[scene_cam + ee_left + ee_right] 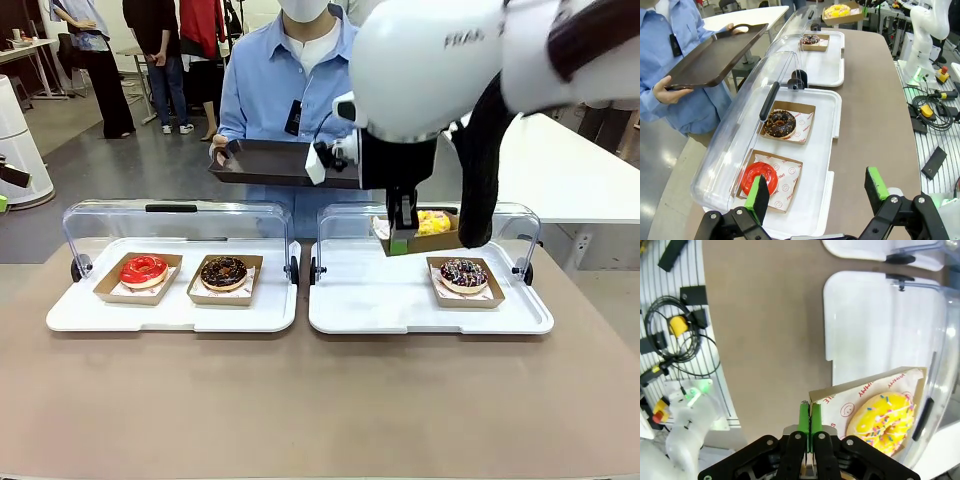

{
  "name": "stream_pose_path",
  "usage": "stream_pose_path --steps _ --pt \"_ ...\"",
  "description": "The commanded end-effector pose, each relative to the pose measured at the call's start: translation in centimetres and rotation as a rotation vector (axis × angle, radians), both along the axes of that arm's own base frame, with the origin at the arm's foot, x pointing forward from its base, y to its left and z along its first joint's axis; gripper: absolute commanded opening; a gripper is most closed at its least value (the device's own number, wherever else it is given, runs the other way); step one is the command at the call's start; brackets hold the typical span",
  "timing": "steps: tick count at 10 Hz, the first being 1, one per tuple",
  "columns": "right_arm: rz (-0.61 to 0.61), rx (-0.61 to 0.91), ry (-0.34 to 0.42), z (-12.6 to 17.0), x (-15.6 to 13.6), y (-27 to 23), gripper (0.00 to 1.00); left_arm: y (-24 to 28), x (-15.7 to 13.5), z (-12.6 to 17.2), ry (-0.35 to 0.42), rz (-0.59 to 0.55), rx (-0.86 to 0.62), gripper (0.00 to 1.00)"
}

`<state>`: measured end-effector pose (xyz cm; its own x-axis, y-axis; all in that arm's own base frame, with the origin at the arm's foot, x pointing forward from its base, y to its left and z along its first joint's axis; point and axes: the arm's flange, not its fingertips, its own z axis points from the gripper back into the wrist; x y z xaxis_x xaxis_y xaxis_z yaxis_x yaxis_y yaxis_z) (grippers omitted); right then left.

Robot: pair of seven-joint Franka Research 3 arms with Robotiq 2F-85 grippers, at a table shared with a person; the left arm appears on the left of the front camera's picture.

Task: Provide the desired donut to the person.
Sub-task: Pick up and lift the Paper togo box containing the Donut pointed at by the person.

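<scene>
The cardboard tray (860, 390) under the yellow donut (882, 417) is being pinched by its edge in the closed right gripper (810, 412), apparently for the person's (270, 85) serving tray (265, 160) beyond; left gripper (817, 187) open, empty.

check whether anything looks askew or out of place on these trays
Only the yellow donut: its cardboard tray is up off the right white tray, pinched by one edge in the right gripper. The red donut, chocolate donut and dark sprinkled donut sit flat in their trays; nothing spilled.
</scene>
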<state>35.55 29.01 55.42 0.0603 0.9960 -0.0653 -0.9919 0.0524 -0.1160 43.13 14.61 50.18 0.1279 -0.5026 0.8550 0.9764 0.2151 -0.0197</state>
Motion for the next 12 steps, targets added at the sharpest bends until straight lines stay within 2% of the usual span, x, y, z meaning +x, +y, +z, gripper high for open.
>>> stream_pose_path --steps 1,4,12 --pt "-0.051 0.037 -0.005 1.6 -0.1 0.1 0.0 0.0 0.0 0.1 -0.002 0.007 0.009 1.0" --pt "-0.026 0.058 -0.031 3.3 0.0 0.7 0.0 0.0 0.0 0.1 -0.002 0.007 0.009 1.0" --pt "-0.034 0.037 -0.027 3.0 -0.1 0.0 0.0 0.0 0.0 0.1 -0.002 0.007 0.009 1.0"
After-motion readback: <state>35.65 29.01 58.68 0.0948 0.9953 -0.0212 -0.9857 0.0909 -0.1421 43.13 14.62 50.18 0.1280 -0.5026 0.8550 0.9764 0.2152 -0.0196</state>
